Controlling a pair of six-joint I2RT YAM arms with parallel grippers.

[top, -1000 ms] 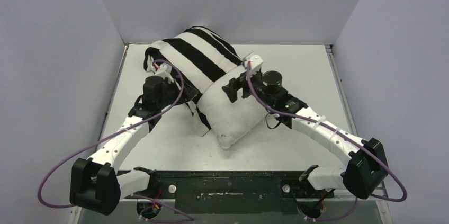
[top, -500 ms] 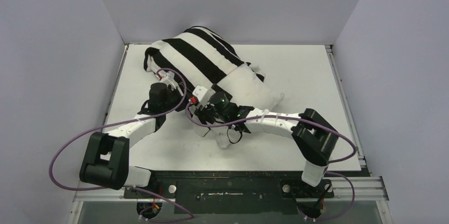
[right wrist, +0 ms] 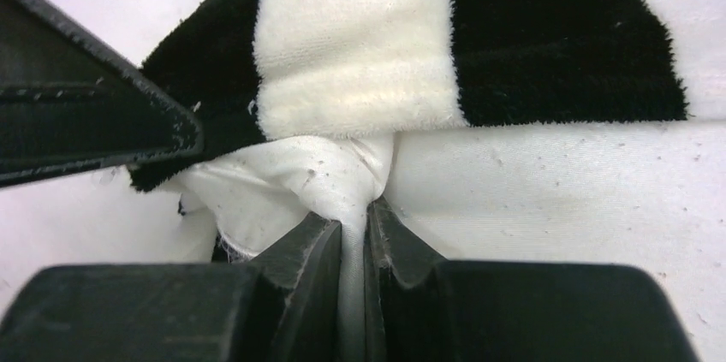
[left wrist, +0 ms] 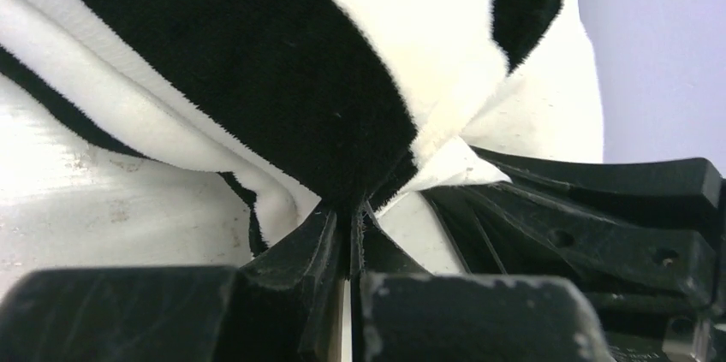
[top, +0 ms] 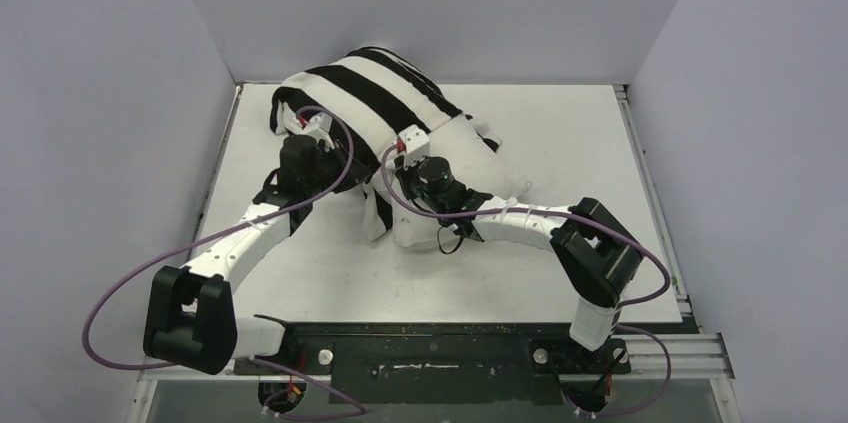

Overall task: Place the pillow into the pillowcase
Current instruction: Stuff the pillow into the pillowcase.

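Striped plush pillowcase [top: 370, 98] covers the far part of the pillow [top: 470, 171], both on the table [top: 590, 133]. Your left jaws are clenched on a black stripe at the case's edge. Right jaws pinch white pillow cloth just under the hem. Likely purpose: anchor the case, feed the pillow inward.

Left arm [top: 240, 243]: elbow low beside its base, forearm running toward 1 o'clock, wrist aimed at 3 o'clock. Left gripper [left wrist: 351, 212]: jaws pressed together, pinching a black stripe of the pillowcase [left wrist: 282, 80]. Right arm [top: 530, 226]: elbow out at 3 o'clock, forearm reaching toward 10 o'clock. Right gripper [right wrist: 355, 208]: jaws closed, nipping a white fold of the pillow
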